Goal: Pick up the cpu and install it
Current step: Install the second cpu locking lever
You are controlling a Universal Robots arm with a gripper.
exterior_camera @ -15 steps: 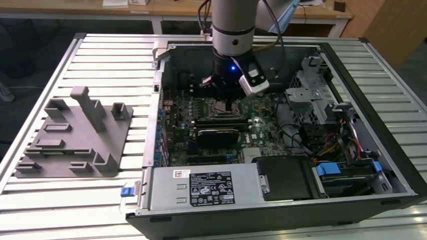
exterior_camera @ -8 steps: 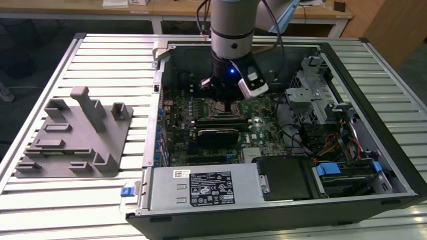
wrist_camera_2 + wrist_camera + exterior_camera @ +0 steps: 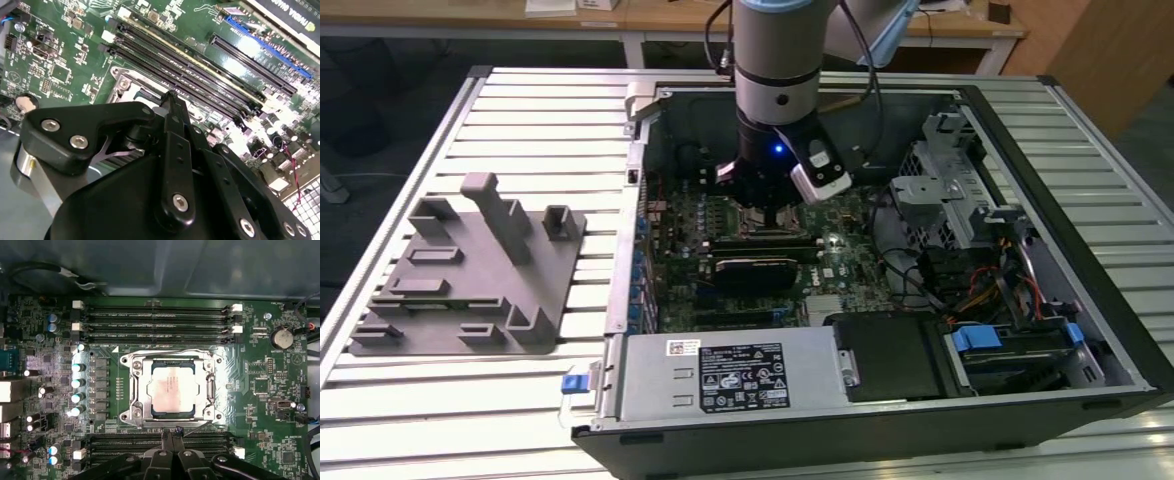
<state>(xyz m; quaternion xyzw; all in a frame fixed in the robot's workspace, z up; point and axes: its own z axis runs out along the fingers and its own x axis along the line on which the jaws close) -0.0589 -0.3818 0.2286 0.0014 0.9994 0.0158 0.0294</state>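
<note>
The small square silver-topped cpu (image 3: 172, 391) lies seated in the metal-framed socket (image 3: 134, 412) on the green motherboard (image 3: 260, 365), between the black memory slots. The black end effector (image 3: 172, 434) hangs just over the socket's edge, fingers pressed together, holding nothing, inside the open computer case (image 3: 1067, 180) on the slatted bench (image 3: 520, 120).

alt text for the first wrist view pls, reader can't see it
The cpu, its silver top facing up, sits in the metal-framed socket at the middle of a green motherboard. Rows of black memory slots run along two opposite sides of the socket, and the black gripper is close beside it.
</note>
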